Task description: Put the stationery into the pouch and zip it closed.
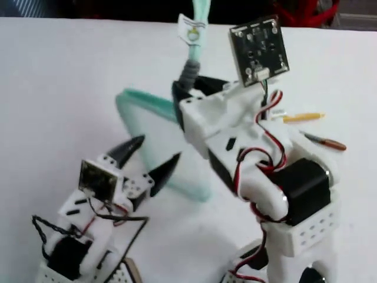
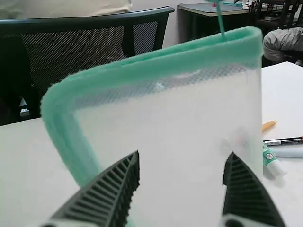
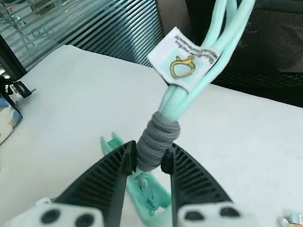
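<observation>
The pouch (image 1: 150, 127) is translucent mesh with mint green edging and stands up on its edge in the middle of the table. My right gripper (image 1: 187, 87) is shut on the grey wrapped part (image 3: 155, 140) of the pouch's mint cord (image 3: 199, 71), which carries a white tag (image 3: 184, 59). My left gripper (image 1: 159, 148) is open just in front of the pouch's mesh side (image 2: 180, 127), fingers apart and holding nothing. A yellow pen (image 1: 303, 117) and a brown pen (image 1: 324, 141) lie on the table beyond the right arm. A black pen (image 2: 284, 141) and a small glue stick (image 2: 271, 158) lie beside the pouch.
The white table (image 1: 59, 88) has free room on its left side. A black mesh chair (image 2: 85, 42) stands behind the table's far edge. The right arm's body and wires (image 1: 271, 177) fill the near right of the table.
</observation>
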Controlling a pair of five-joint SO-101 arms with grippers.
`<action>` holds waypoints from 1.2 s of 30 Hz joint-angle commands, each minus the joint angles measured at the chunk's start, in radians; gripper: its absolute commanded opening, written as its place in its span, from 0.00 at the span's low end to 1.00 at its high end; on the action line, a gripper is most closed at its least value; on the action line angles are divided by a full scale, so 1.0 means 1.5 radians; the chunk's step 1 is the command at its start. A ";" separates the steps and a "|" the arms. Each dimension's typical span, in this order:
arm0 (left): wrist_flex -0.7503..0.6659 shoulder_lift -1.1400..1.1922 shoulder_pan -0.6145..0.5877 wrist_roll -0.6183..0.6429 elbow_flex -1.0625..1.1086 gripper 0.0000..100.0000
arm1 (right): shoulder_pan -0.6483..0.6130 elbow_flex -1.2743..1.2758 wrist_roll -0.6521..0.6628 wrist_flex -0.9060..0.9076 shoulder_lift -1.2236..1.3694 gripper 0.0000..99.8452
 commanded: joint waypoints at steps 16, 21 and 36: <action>0.113 -0.003 -0.053 0.007 -0.149 0.29 | 0.073 -0.012 0.002 -0.075 -0.015 0.02; 0.134 -0.003 -0.019 0.007 -0.169 0.29 | 0.074 -0.068 0.003 -0.078 -0.011 0.02; 0.136 -0.003 -0.017 0.008 -0.166 0.29 | 0.074 -0.102 0.005 -0.049 -0.009 0.02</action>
